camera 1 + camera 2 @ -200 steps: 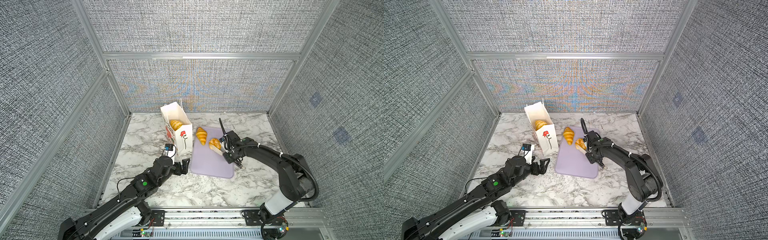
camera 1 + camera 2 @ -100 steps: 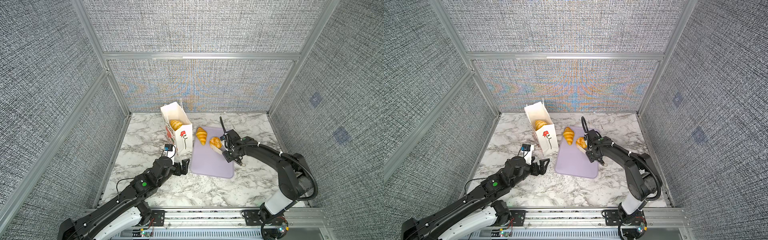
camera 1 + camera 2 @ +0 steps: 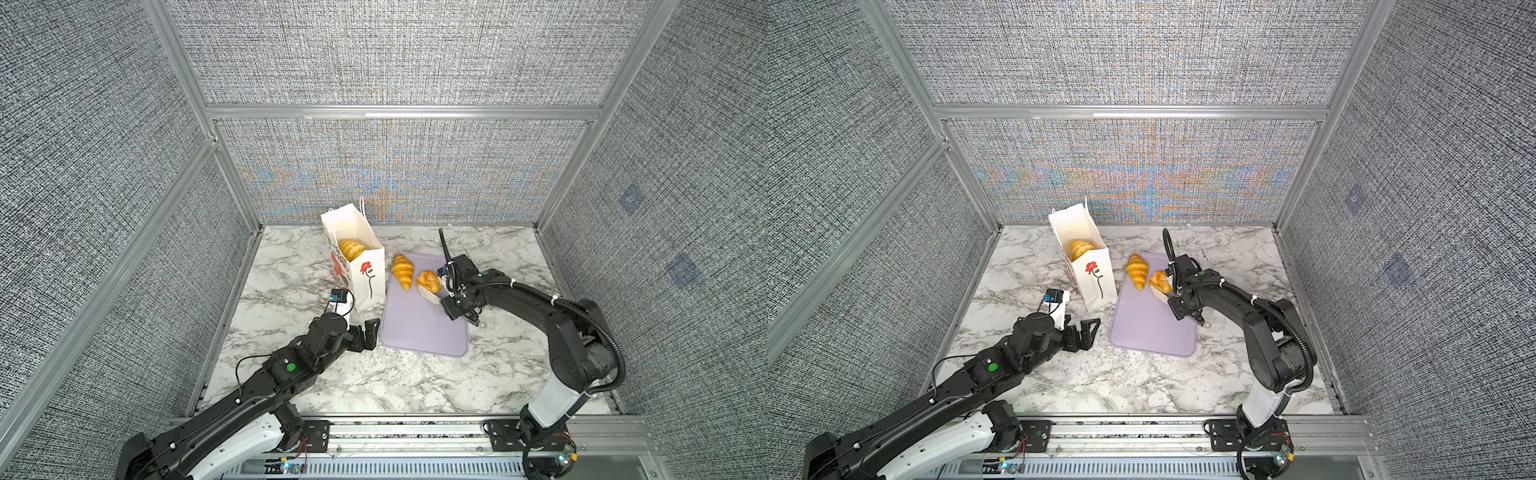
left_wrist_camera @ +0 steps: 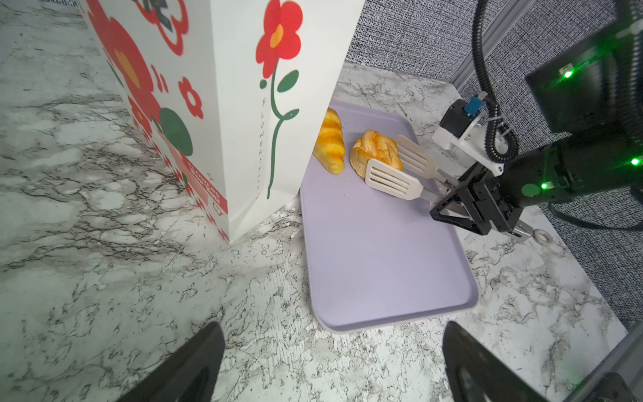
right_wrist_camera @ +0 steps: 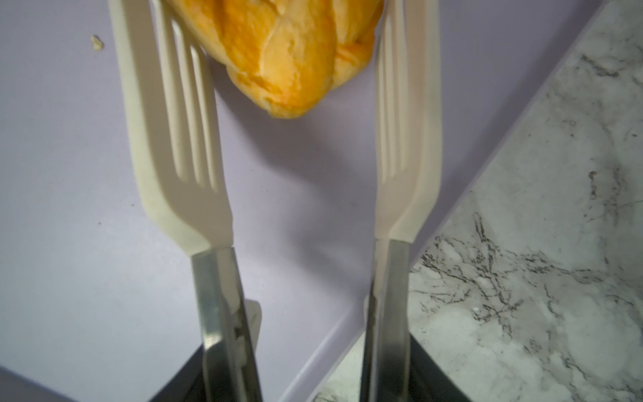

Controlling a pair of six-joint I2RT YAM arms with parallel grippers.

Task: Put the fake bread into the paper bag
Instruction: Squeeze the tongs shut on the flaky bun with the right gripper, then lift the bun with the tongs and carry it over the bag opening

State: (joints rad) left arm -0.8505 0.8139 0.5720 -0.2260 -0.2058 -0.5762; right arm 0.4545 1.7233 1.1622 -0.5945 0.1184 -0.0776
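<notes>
Your nearest piece of fake bread, a glossy golden braided toy pastry point(image 3: 429, 281), lies on the flat lilac plastic tray point(image 3: 419, 332). The two white slotted blades of the metal-armed tongs point(image 4: 395, 179) stand apart on either side of it; you cannot tell whether they touch it. Your right gripper point(image 3: 455, 306) is clamped on the tongs' steel arms. Just beside that pastry, also on the tray, lies a ridged golden croissant point(image 3: 402, 271). A third golden croissant point(image 3: 351, 249) sits inside the tall white paper bag with the red flower point(image 3: 371, 291), upright just beside the tray. Your left gripper point(image 3: 365, 334) hangs low over the grey-veined marble table point(image 3: 332, 382) near the bag's base, jaws wide apart, holding nothing
</notes>
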